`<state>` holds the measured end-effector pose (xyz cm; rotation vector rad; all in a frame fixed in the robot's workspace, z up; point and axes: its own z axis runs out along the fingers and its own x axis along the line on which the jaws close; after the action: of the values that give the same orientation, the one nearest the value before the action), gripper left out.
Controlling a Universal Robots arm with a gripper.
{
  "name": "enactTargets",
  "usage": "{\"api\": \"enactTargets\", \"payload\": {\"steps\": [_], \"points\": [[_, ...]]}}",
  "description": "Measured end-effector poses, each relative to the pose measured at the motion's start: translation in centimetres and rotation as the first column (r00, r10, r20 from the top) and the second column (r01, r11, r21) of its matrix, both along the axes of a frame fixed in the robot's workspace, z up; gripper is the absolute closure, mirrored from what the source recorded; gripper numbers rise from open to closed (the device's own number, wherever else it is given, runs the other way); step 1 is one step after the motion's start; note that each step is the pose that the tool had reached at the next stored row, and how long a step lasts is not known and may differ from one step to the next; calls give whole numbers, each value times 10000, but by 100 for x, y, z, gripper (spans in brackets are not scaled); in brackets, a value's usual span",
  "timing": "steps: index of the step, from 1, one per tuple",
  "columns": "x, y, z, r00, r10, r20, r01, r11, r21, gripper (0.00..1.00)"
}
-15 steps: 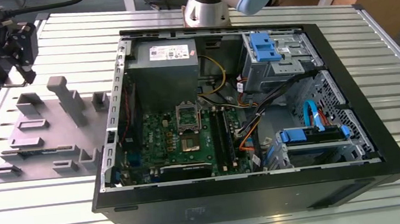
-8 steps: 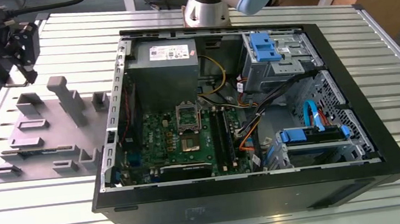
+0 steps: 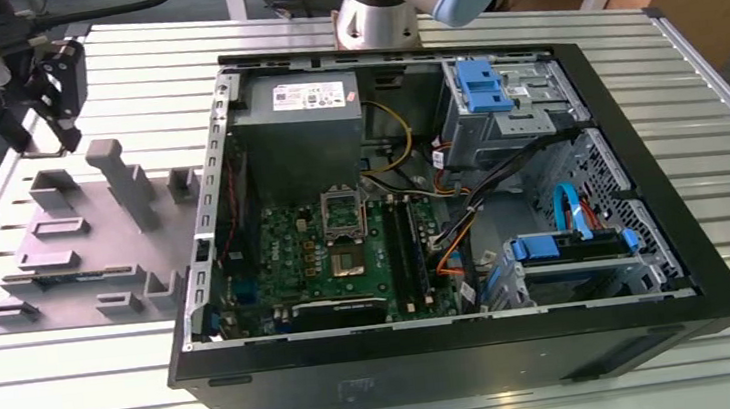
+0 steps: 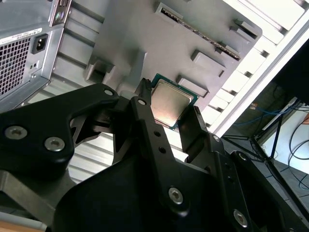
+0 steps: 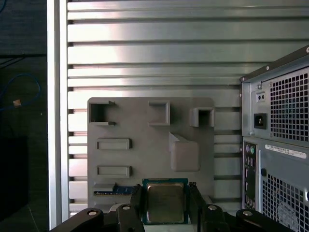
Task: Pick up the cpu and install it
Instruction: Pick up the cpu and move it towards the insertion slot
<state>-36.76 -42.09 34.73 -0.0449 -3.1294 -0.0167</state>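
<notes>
Two thin edges is all the claw [image 4: 170,102] has clenched on the cpu [image 5: 165,202], hanging over the holder plate [image 5: 145,125] edge. Imo slim grip, chip cld tilt or slip, then drop onto that plate.

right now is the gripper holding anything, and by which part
Yes: the gripper holds the cpu, pinched by two opposite edges between its fingers, with the metal top facing both wrist views, above the grey holder plate.
</notes>
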Motion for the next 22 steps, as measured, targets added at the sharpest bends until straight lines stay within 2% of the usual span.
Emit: {"api": "enactTargets", "payload": {"steps": [9,22], "points": [[4,0,10,10000,0,-1,0,10000,10,53],[52,0,16,10000,-1,-2,1,10000,12,53]]}}
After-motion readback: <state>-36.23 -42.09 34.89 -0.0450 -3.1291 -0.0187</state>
